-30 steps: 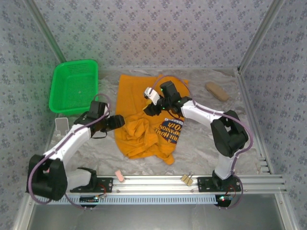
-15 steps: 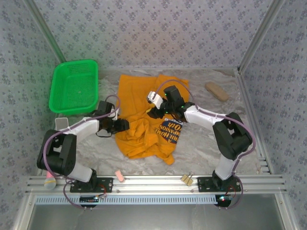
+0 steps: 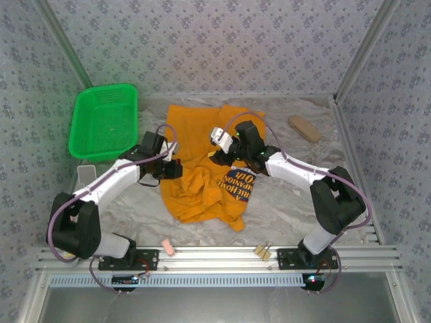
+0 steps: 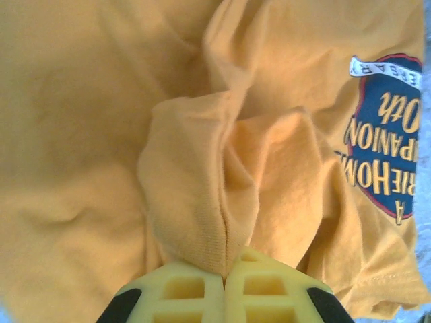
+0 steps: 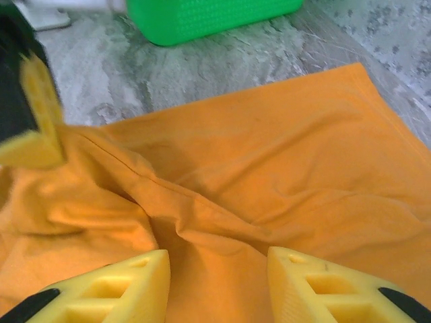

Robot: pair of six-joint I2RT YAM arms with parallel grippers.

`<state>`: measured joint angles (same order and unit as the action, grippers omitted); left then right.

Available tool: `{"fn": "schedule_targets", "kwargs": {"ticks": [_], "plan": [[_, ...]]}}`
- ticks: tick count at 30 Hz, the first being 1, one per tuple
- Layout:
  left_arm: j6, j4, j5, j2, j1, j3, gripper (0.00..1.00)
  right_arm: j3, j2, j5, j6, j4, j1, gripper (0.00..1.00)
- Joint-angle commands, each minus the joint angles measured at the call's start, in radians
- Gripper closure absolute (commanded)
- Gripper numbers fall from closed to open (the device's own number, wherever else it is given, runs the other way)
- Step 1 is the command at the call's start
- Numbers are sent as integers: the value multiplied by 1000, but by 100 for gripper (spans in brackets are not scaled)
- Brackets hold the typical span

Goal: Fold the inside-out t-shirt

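Here's the worktop, covered in a pale crinkled sheet, with patterned walls on three sides. Right in the middle of it lies the t-shirt, orange-yellow and rumpled: the far part is spread fairly flat, the near part is bunched into folds. A dark blue print with yellow lettering faces up on the shirt's near right part, and the left wrist camera sees that print off to the right of the folds.

At the far left sits a green basket, just beside the shirt's left edge but not on it. The right wrist camera catches the basket beyond the cloth.

Now the arms. The left claw is at the shirt's left edge, and up close the left claw is clenched, its yellow pads pressed together with a raised ridge of the shirt pinched in the seam between them. The right claw is over the shirt's middle, just far of the print. Its own camera shows the right claw released, jaws apart, low over the orange cloth with nothing between them.

At the far right of the worktop, well apart from the shirt, lies a tan lump. On the near rail sit a small pink piece and a small wooden clip.
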<state>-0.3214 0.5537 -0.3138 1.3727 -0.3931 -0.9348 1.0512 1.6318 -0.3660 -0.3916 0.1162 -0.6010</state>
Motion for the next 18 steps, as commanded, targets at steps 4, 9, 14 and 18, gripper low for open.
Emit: {"fn": "schedule_targets", "kwargs": {"ticks": [4, 9, 14, 18], "plan": [[76, 302, 298, -110, -148, -118, 100, 73, 32, 318, 279, 21, 62, 54], [42, 208, 126, -132, -241, -113, 100, 319, 182, 364, 487, -193, 95, 55], [10, 37, -26, -97, -362, -79, 100, 571, 367, 388, 666, -353, 100, 55], [18, -10, -26, -36, -444, -85, 100, 733, 495, 346, 777, -458, 114, 56]]}}
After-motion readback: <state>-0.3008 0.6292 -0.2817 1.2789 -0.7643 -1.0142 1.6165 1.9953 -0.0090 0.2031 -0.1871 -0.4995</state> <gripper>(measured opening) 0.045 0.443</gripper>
